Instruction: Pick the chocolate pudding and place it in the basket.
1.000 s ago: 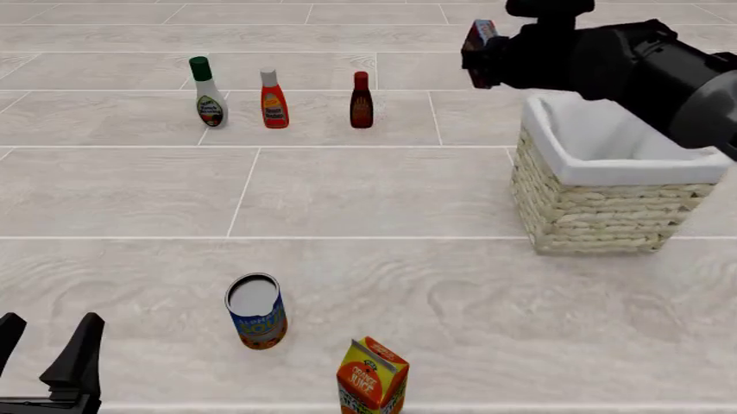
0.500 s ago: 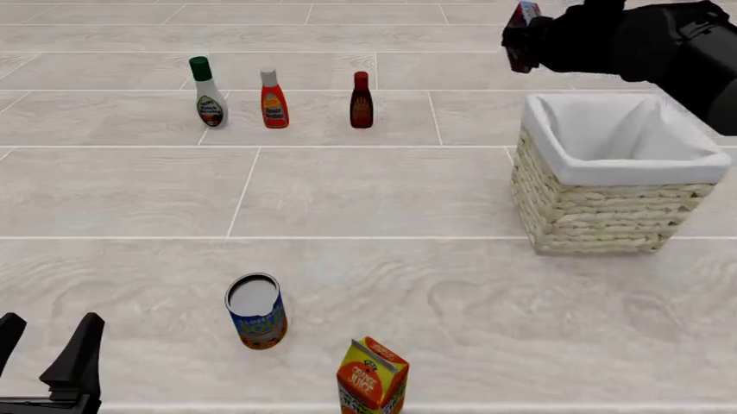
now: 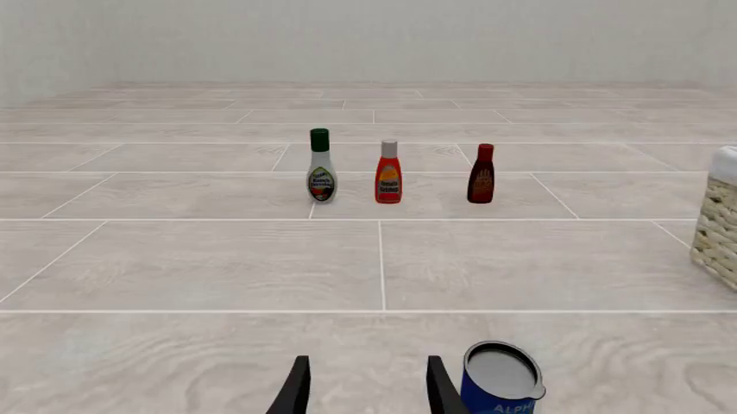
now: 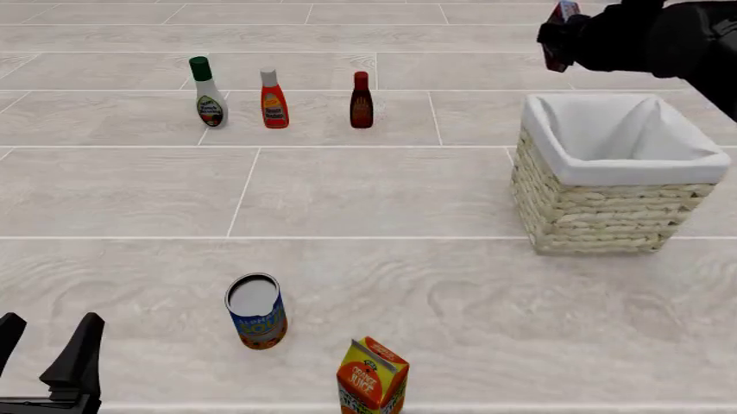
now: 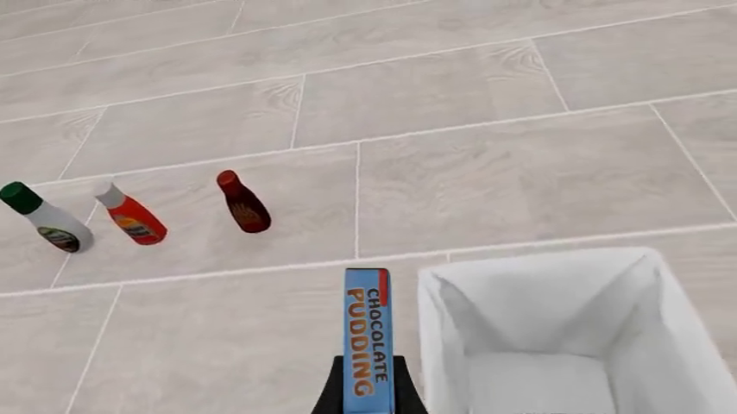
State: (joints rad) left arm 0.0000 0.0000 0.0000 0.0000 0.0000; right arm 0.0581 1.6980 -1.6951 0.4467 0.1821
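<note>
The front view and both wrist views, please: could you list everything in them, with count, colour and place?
chocolate pudding: one, blue and orange-red face, held in the air beside the basket's far-left rim
basket: one, cream wicker, white lining, right side
bottles: three, white with green cap, orange-red, dark red, far row
can: one, blue label, near left
juice carton: one, orange, near edge
left pincer: black, open, near the can
right pincer: black, shut on the pudding
</note>
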